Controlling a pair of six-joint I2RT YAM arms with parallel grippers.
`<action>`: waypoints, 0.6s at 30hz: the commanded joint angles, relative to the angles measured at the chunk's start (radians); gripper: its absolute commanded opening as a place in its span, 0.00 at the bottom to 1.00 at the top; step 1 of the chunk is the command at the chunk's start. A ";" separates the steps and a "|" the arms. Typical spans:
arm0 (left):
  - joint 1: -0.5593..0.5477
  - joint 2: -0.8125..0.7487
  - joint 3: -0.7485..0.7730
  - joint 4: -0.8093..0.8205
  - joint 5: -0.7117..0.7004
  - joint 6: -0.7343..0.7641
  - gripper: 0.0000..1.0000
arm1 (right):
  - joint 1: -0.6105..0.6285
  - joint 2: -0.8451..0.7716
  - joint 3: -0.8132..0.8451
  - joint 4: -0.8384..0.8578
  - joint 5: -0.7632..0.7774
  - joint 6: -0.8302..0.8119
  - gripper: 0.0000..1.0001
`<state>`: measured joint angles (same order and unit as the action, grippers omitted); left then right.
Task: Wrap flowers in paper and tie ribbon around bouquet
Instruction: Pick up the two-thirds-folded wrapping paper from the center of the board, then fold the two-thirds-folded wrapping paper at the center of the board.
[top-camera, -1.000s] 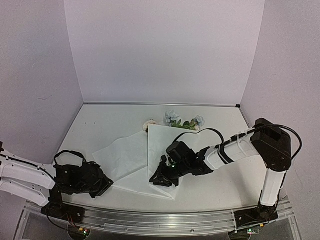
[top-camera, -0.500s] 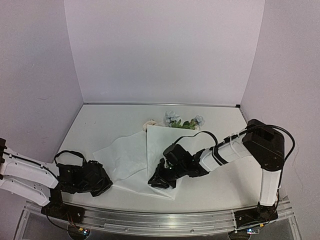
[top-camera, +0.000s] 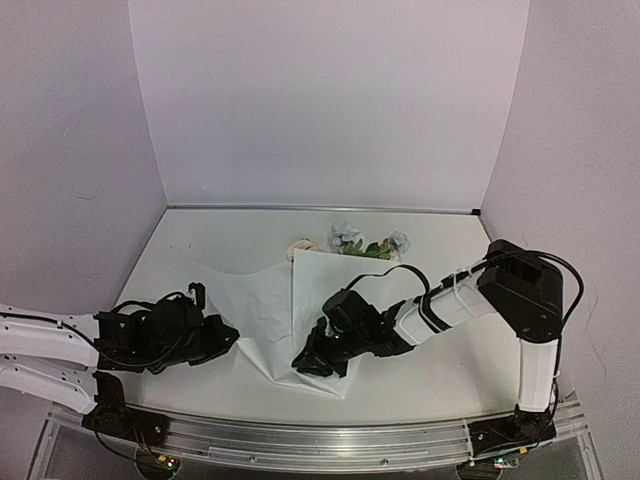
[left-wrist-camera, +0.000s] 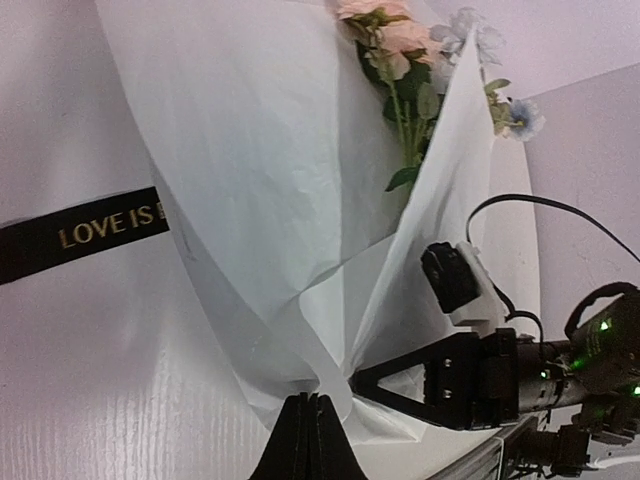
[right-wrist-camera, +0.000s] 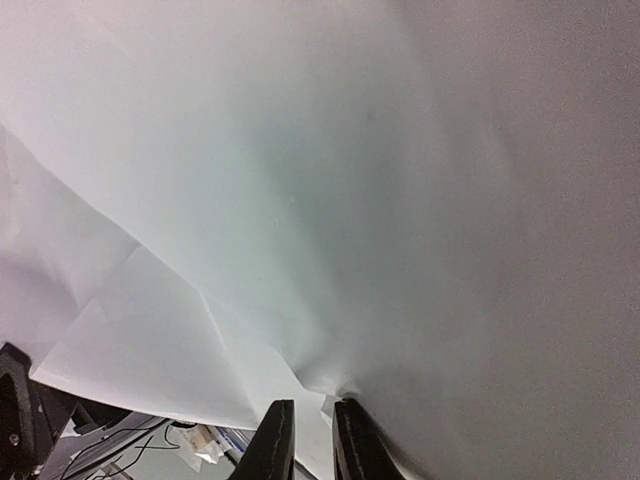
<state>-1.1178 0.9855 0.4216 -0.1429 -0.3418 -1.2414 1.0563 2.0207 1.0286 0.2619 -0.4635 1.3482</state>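
The white paper (top-camera: 262, 305) lies mid-table, its right half folded over the stems of the flowers (top-camera: 352, 241), whose blooms stick out at the far end. My left gripper (top-camera: 228, 335) is shut on the paper's left edge and holds it raised and creased. In the left wrist view the jaws (left-wrist-camera: 308, 402) pinch the curled paper (left-wrist-camera: 250, 150), with the flowers (left-wrist-camera: 398, 50) at the top and the black ribbon (left-wrist-camera: 80, 232) flat on the table to the left. My right gripper (top-camera: 303, 363) pinches the paper's near corner; its fingers (right-wrist-camera: 313, 420) stand nearly together on puckered paper (right-wrist-camera: 300, 200).
The white table (top-camera: 200, 250) is walled by purple panels at the back and sides. A metal rail (top-camera: 320, 442) runs along the near edge. The right arm's black cable (top-camera: 400, 270) loops above the folded paper. My right gripper (left-wrist-camera: 400, 385) sits just right of the left jaws.
My left gripper moved right from the table's near left to the paper's left edge, shut on it and lifted it. The right gripper crept slightly left, still on the paper.
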 joint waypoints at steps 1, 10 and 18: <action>-0.008 -0.006 0.070 0.091 0.037 0.197 0.00 | 0.007 0.034 0.000 -0.026 0.053 0.006 0.15; -0.011 0.009 0.121 0.040 -0.018 0.164 0.00 | 0.009 0.025 -0.018 -0.041 0.050 -0.047 0.15; -0.011 0.083 0.097 -0.086 -0.025 0.007 0.00 | 0.016 -0.041 0.001 -0.107 -0.014 -0.198 0.18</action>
<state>-1.1267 1.0433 0.5113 -0.1557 -0.3443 -1.1435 1.0615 2.0207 1.0286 0.2671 -0.4612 1.2611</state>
